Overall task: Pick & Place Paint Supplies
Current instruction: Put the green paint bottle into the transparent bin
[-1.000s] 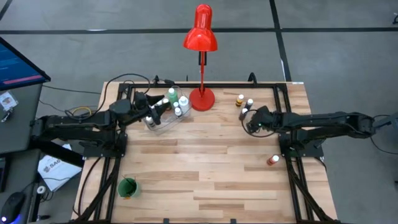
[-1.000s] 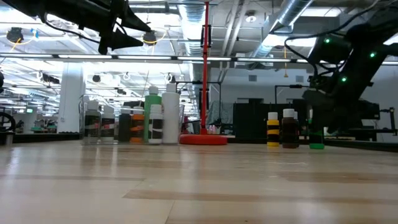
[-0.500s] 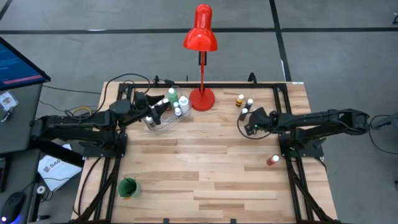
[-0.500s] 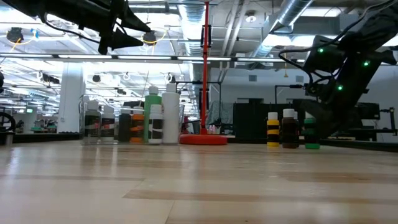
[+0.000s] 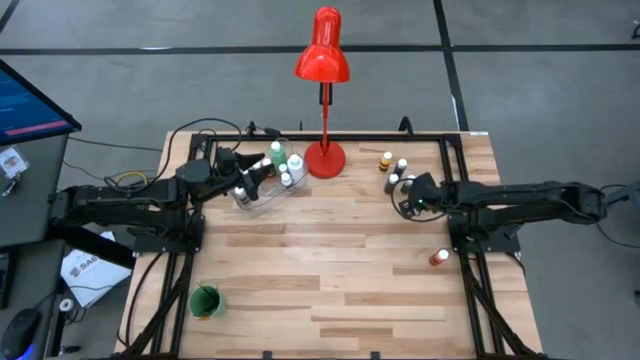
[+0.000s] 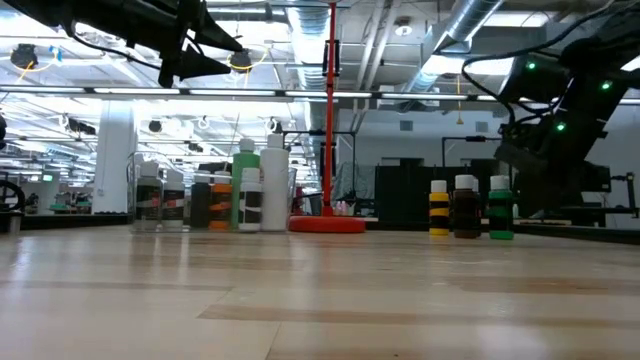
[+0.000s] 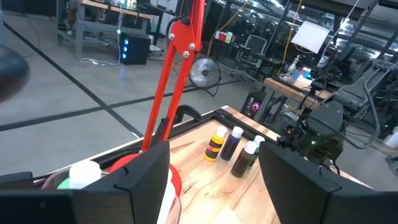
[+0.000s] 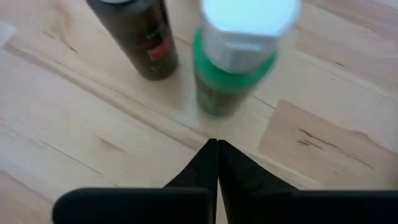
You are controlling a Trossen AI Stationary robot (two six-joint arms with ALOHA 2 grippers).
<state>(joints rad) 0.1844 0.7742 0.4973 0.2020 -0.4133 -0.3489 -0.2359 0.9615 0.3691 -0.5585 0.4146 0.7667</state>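
The right gripper (image 8: 214, 155) has its fingers pressed together, holding nothing. The green bottle (image 8: 235, 59) stands just beyond the fingertips, a dark bottle (image 8: 138, 34) beside it.

The left gripper (image 7: 214, 180) is partly open and empty above the clear tray (image 5: 262, 196).

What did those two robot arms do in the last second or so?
The right gripper shut its jaws on nothing and drew back from the green bottle, which stands free beside the dark bottle. The left gripper stayed over the clear bin.

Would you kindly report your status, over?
Right gripper shut, empty, beside green bottle. Left gripper over clear bin, fingers apart. Red lamp nearby, not obstructing.
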